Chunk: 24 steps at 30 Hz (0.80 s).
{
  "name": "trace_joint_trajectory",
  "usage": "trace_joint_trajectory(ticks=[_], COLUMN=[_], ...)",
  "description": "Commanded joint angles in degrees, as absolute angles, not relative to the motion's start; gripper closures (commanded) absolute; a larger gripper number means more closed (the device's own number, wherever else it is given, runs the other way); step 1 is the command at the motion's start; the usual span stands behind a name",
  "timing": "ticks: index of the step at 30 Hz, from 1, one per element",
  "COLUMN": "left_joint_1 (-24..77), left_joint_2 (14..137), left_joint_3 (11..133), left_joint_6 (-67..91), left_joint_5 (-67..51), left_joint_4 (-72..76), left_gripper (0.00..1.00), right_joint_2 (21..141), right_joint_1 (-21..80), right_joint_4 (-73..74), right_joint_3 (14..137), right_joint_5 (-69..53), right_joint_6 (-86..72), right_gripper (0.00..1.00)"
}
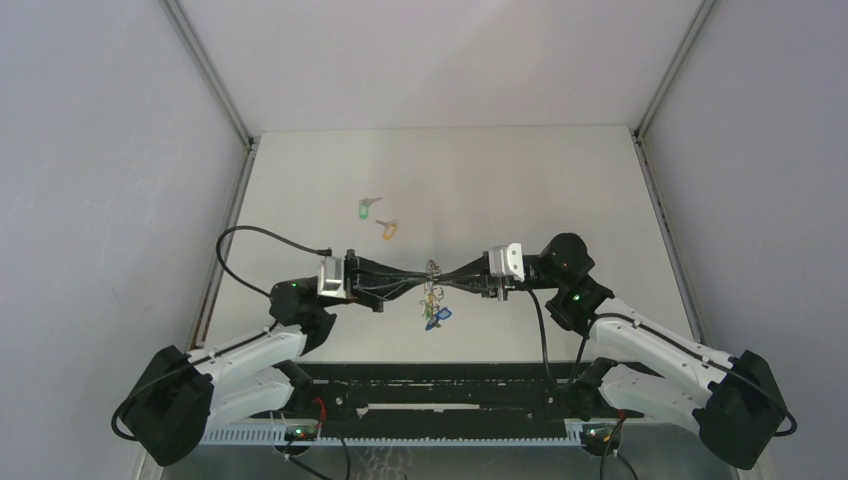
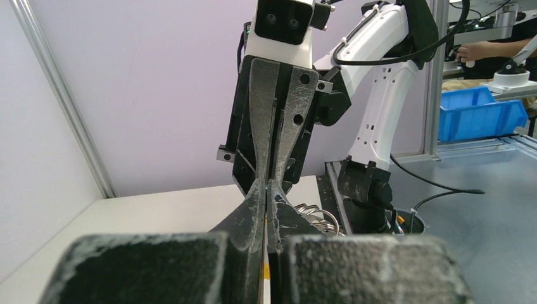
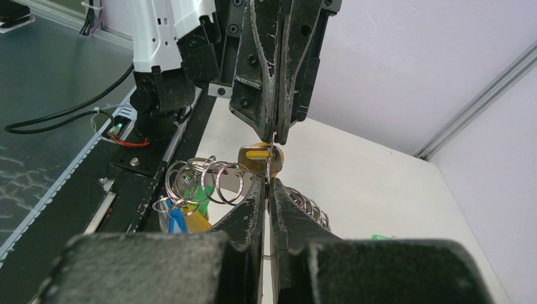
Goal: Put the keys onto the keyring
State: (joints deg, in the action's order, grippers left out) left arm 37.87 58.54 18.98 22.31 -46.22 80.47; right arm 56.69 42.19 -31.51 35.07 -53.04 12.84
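Squarely between left claw [image 1: 424, 281] and right claw [image 1: 446, 281], the keyring [image 3: 209, 180], both clamped shut on it.

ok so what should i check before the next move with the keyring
1. left gripper shut: ok.
2. right gripper shut: ok.
3. keyring pinched between both grippers: ok.
4. ring gap open for a key: cannot tell.
5. green key and orange key on the ring: not ok, both lie loose on the table.
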Motion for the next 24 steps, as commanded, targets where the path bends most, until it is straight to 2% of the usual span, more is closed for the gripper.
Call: trace_joint_trajectory(ticks=[1, 24], left_joint_1=[38.3, 38.6], left_joint_2=[59.0, 58.9], left_joint_3=[22.8, 22.4], left_joint_6=[21.7, 21.1], left_joint_5=[-45.8, -45.0], left_joint_4=[82.7, 82.7], left_gripper=[1.0, 1.0], right_joint_2=[56.2, 56.4], right_joint_1=[42.8, 42.9], right_joint_4=[-33.2, -32.3], right_joint_3=[37.0, 37.4], right_joint_5=[-52.8, -52.4], right_joint_6=[12.9, 13.1], right_gripper=[1.0, 1.0])
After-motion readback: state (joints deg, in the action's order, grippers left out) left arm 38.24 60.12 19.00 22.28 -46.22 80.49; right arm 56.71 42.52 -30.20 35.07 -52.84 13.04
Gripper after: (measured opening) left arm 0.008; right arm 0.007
